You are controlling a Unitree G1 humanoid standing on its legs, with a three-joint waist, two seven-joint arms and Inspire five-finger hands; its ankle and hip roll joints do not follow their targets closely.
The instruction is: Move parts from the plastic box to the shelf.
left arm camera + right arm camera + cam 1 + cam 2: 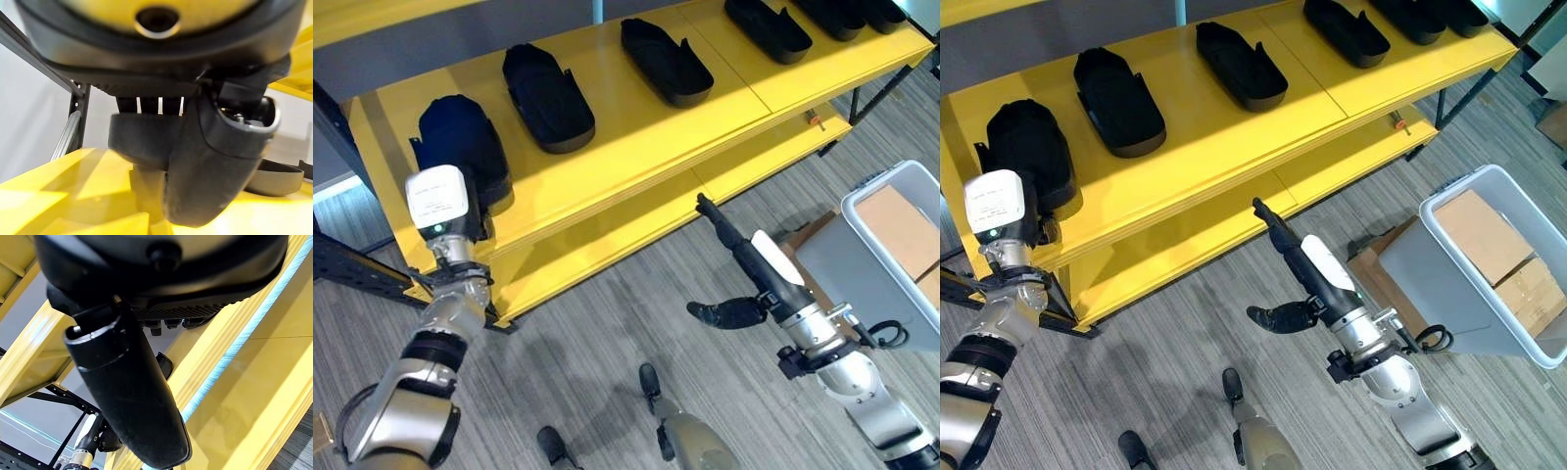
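Several black tray-like parts lie in a row on the top board of the yellow shelf [636, 127]. My left hand [445, 211] reaches onto the shelf's left end, with its fingers and thumb [210, 161] closing on the rim of the leftmost black part [460, 137], which rests on the board. The neighbouring black part [546, 96] lies just to its right. Lower down, my right hand [759, 262] is held out in front of the lower shelf board [773, 147], fingers straight and thumb [132, 396] spread, holding nothing. At the right stands the grey plastic box [1449, 201].
The plastic box holds flat cardboard pieces [901, 230]. More cardboard [1371, 264] lies on the floor by the box's left side. A black metal frame [352, 264] stands at the shelf's left end. Open carpet floor lies between the shelf and me.
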